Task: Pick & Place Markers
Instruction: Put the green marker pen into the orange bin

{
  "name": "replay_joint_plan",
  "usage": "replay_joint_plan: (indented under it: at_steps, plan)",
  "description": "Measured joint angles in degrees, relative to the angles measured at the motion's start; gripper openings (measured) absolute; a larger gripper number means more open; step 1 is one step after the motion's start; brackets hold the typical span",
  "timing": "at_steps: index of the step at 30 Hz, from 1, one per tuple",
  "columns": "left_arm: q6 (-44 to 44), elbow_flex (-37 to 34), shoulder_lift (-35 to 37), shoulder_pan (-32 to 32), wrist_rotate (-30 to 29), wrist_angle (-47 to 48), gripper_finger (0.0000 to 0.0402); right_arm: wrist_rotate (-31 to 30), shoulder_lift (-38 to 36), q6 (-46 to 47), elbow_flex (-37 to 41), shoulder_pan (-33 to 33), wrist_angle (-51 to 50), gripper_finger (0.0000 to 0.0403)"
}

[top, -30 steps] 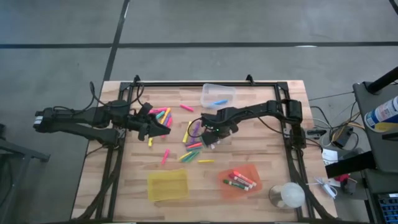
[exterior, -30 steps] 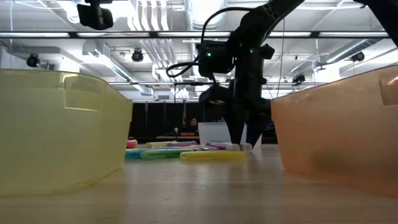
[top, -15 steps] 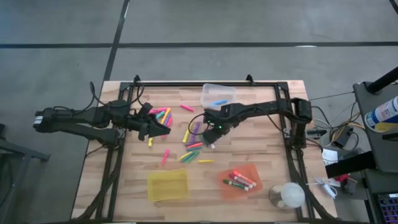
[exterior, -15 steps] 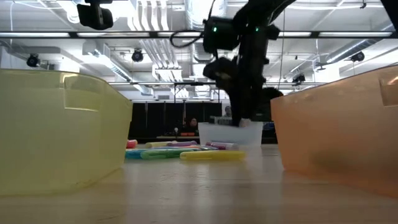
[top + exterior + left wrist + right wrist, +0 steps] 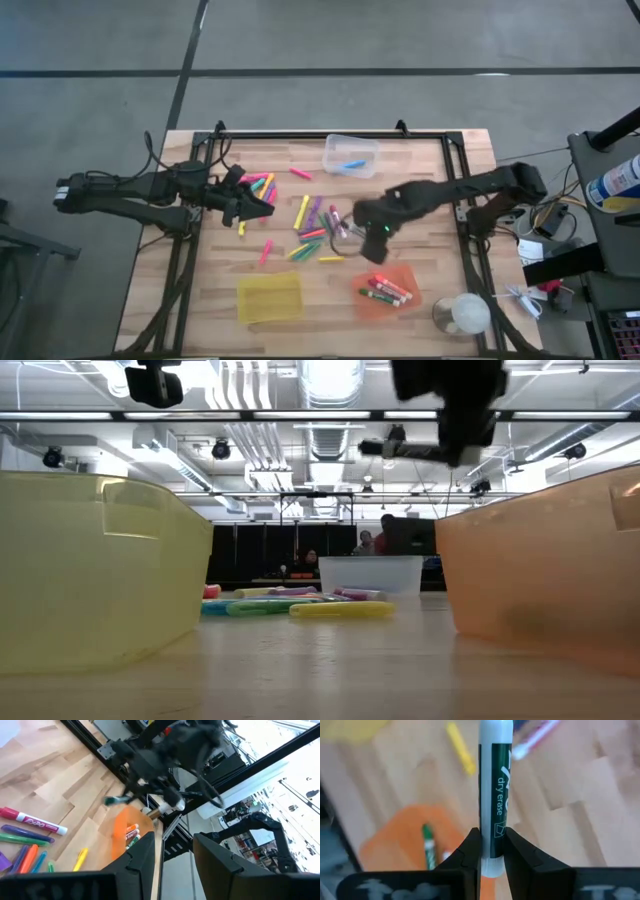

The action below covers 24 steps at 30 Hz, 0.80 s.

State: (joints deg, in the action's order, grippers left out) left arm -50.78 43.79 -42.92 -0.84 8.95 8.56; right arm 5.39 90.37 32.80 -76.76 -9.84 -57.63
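While a white-barrelled dry-erase marker (image 5: 493, 795) with a green label is clamped between the two dark fingers (image 5: 468, 851) of the right end effector (image 5: 372, 240), it is carried above the wooden surface (image 5: 440, 190), near the orange bin (image 5: 404, 276). Inside that bin several red- and green-capped markers (image 5: 385, 289) are seen lying together. Loose markers (image 5: 310, 228) in yellow, purple, pink and green are scattered over the middle of the surface, just beside the right end effector. A second cluster of coloured markers (image 5: 260, 182) lies by the left end effector (image 5: 262, 203), whose fingers (image 5: 140, 862) are held apart with nothing between them, high over the left part of the surface. One blue marker (image 5: 353, 163) is seen in the clear bin (image 5: 332, 150) at the far edge, and the yellow bin (image 5: 269, 297) stands at the near edge.
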Motion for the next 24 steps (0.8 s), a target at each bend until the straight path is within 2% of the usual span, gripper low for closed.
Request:
replay_joint_plan:
  at_steps: [13, 24]
  plan:
    - [0.0, 0.0, 0.0, 0.0, -1.4, 0.0, 0.0128, 0.1, 1.7, 1.3, 1.2, -17.6, -5.5, 0.005]
    - [0.0, 0.0, -0.1, 0.0, -1.4, 0.2, 0.0128, 0.7, 4.4, 3.2, 4.2, -20.1, -1.9, 0.0051]
